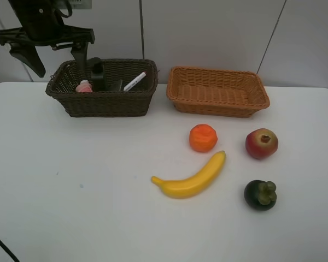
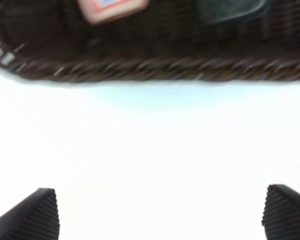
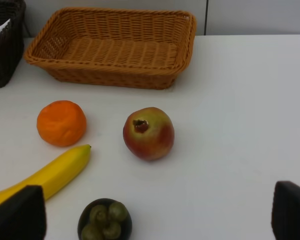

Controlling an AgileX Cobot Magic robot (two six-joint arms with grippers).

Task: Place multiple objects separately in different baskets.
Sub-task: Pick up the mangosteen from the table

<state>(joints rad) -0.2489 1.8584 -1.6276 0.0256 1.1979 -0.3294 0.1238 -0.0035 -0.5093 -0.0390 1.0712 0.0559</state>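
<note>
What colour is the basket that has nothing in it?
Orange-tan woven wicker; the basket shows best in the right wrist view.

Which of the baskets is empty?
The orange-tan basket, on the right: it is empty, while the dark brown basket holds a pink bottle and a white marker pen.

White table (image 1: pixel 71 218) w/ pale panel wall (image 1: pixel 208 33)
</note>
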